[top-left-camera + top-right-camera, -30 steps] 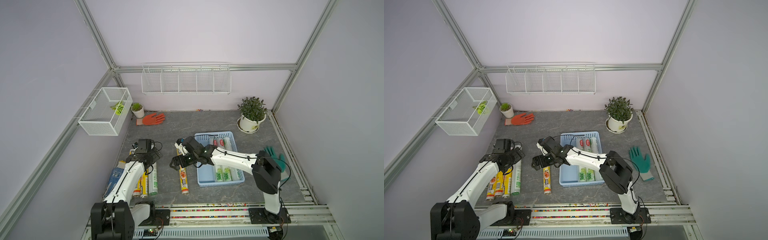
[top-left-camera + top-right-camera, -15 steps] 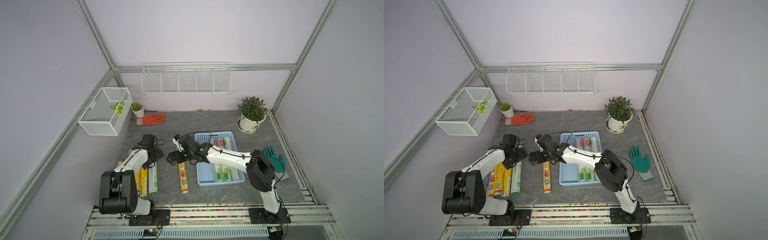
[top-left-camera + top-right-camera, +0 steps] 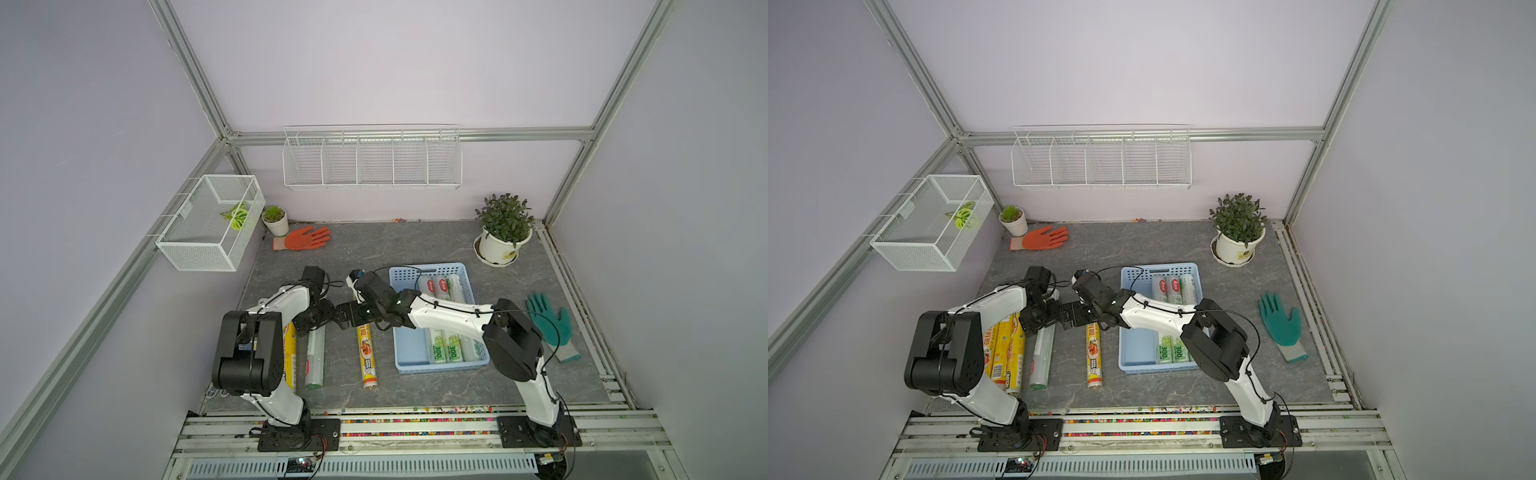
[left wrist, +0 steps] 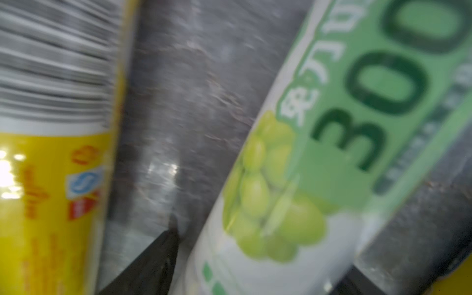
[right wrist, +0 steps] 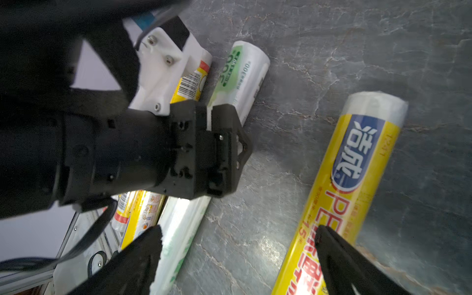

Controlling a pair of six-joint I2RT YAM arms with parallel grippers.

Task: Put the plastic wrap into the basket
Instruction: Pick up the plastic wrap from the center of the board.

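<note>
Several plastic wrap rolls lie in the light-blue basket in both top views. One yellow roll lies on the floor left of the basket. Further left, a clear-white roll with green print lies beside yellow rolls. My left gripper is down over the far part of the clear-white roll, a finger on each side and a slim gap showing at one. My right gripper hangs open between the clear-white roll and the yellow roll, close to the left gripper.
An orange glove and a small pot lie at the back left, and a potted plant at the back right. A green glove lies right of the basket. A white mesh box and a wire rack hang on the walls.
The left arm has folded up and its gripper has come down over the clear-white roll, jaws narrowing. The right gripper has shifted slightly towards the back.
</note>
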